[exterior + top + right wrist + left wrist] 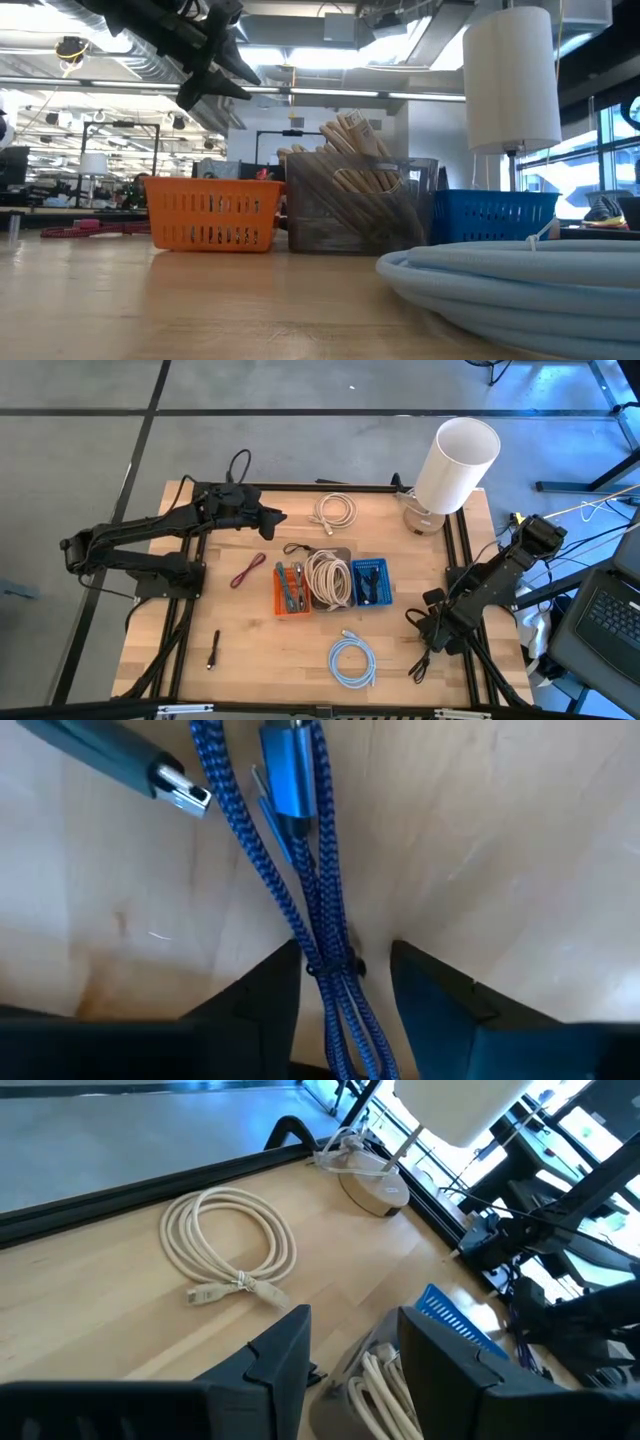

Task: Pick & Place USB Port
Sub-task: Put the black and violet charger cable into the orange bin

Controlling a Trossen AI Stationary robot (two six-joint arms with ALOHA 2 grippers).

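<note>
- The right gripper (345, 985) is low at the near right corner of the light wooden table (250, 625), and its two dark fingers stand apart.
- Between these fingers lies the bundled blue braided USB cable (320, 920) with a blue metal plug. It lies flat on the wood, and the fingers do not press on it; whether they touch it I cannot tell.
- Just beside this cable lies a dark grey USB plug (120, 765) with a silver end.
- The left gripper (350, 1370) hangs in the air over the far middle of the table, part open and holding nothing.
- To the right of it lies a cream coiled cable (225, 1245).
- In the middle stand three containers in a row: an orange plastic basket (291, 589), a clear bin with cream cables (328, 577) and a blue plastic basket (370, 581).
- A pale blue coiled cable (352, 661) lies near the front edge, and a white cylinder lamp (450, 470) stands at the far right corner.
</note>
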